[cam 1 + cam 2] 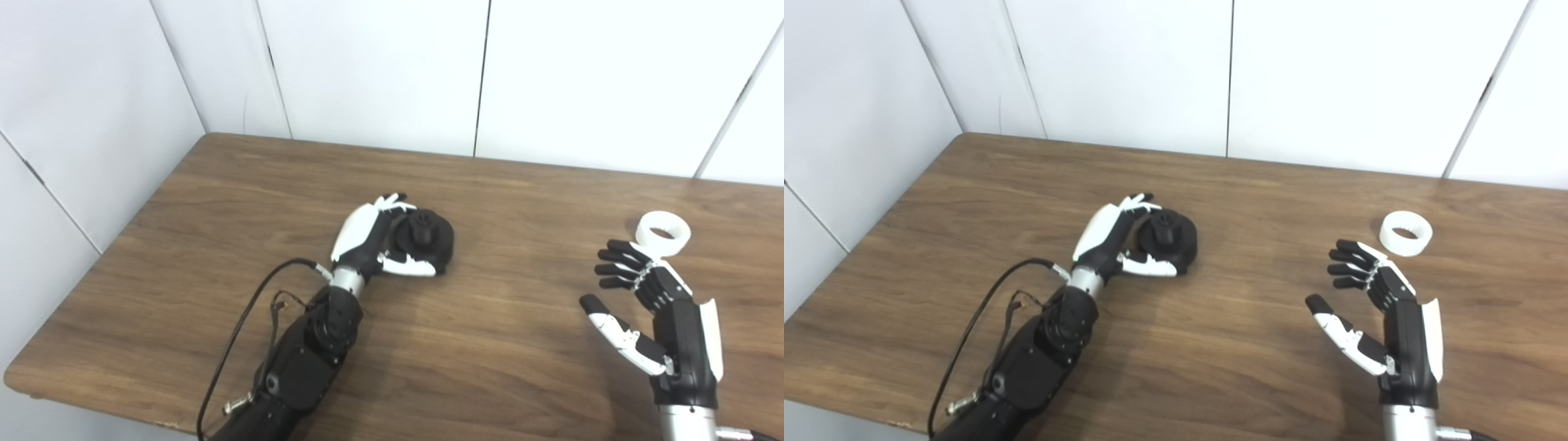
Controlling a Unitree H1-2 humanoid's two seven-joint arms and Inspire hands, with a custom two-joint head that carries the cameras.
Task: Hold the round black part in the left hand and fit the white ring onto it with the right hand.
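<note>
Right hand (1381, 318) empty, fingers bent, near white ring (1405, 233) lying flat on table (968, 202). Left hand (1118, 245) wrapped around black part (1170, 242). Pinch ring rim; keep level.

No readable text or labels anywhere

Black arms with silver wrists, black-and-white left hand (373, 239) and right hand (661, 318), black cable (245, 318) looping.
</note>
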